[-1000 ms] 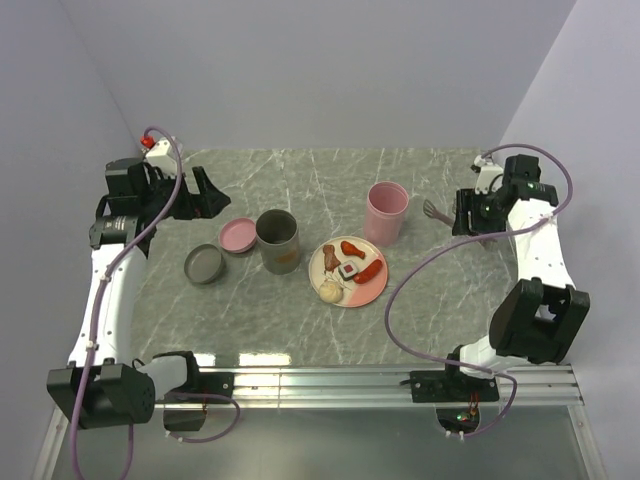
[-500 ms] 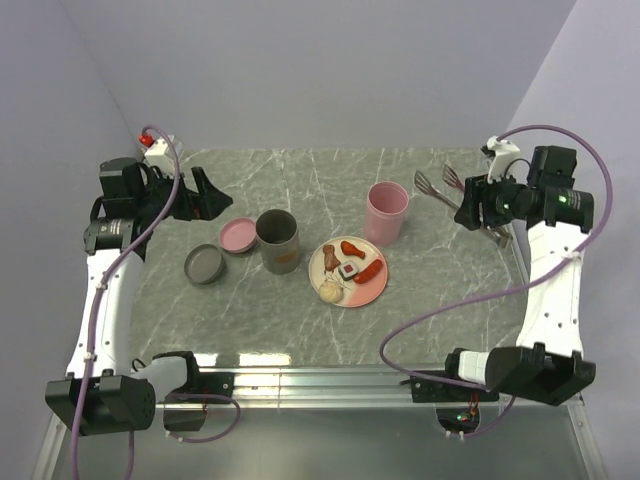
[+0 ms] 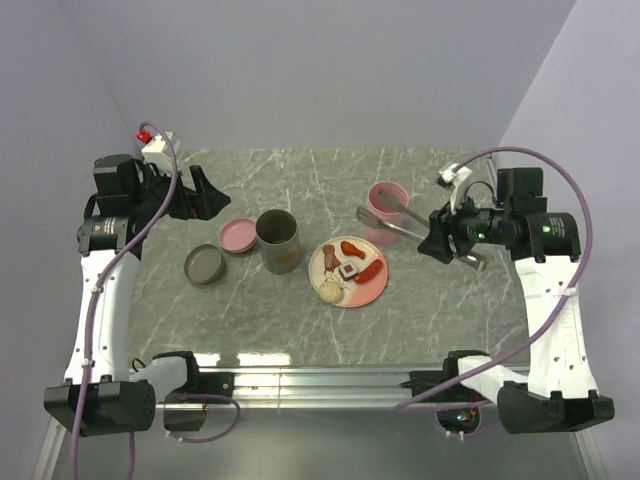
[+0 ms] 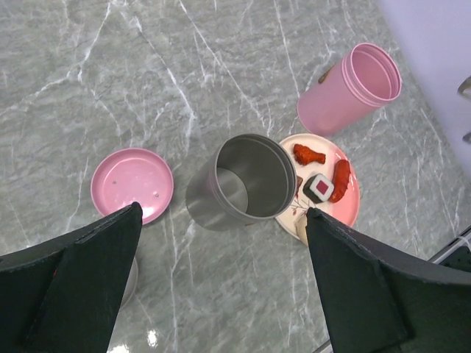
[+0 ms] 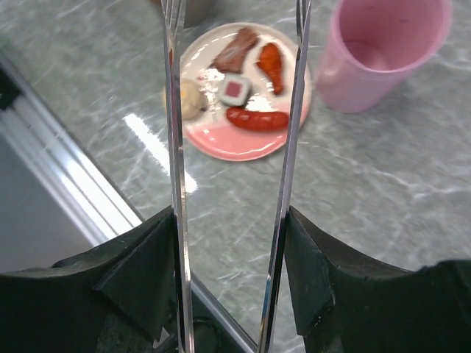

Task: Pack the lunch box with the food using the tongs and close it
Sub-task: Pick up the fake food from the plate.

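The tongs [image 3: 393,224] in the right pincer [image 3: 438,240], aloft near the pink cup [image 4: 346,92] (left pincer [image 3: 207,193] wide).

Bright, even light, glare on table [image 5: 143,129] (tongs [image 5: 175,147] slightly soft).

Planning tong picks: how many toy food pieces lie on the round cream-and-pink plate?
5, on the plate: brown slice left, red drumstick far side, dark red-centred square middle, round beige bun near-left, red sausage right. None seems hidden.
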Action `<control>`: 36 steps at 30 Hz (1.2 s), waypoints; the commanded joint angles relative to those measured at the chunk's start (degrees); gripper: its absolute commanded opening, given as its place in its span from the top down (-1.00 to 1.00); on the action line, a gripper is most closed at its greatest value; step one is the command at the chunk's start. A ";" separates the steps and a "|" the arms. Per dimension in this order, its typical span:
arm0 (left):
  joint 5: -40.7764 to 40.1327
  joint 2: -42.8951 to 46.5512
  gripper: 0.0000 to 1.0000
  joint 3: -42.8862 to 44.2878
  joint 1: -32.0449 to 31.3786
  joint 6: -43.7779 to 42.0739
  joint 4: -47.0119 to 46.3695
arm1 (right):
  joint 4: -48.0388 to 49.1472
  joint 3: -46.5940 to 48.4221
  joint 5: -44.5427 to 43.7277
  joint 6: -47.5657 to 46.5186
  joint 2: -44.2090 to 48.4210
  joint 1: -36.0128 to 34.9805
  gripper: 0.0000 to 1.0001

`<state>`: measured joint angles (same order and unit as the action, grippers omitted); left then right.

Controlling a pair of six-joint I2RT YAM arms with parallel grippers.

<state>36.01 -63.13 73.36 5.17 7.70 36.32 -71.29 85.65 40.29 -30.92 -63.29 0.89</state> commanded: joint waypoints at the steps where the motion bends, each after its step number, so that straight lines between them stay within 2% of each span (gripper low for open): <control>1: -1.11 1.35 -0.99 3.63 0.02 -2.08 2.00 | 0.36 -1.97 2.25 -1.78 1.93 -4.47 -0.25; 8: -1.38 0.56 -0.99 4.07 0.02 -2.87 4.20 | 7.72 -10.40 -2.05 1.46 2.64 -14.15 -0.25; 17: -2.43 -0.06 -0.99 3.54 0.02 -2.78 4.03 | 17.49 -20.25 -13.83 5.69 1.41 -24.34 -0.23; 25: -2.17 -0.85 -0.99 3.80 0.10 -2.78 4.20 | 18.64 -22.28 -13.93 6.13 -2.53 -28.57 -0.23; 36: -1.56 -1.03 -0.99 3.19 0.10 -2.87 3.68 | 17.85 -24.12 -13.67 5.52 -8.08 -29.01 -0.24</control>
<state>34.04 -64.51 75.26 5.17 5.37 41.10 -54.33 61.91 26.15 -25.19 -70.54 -27.75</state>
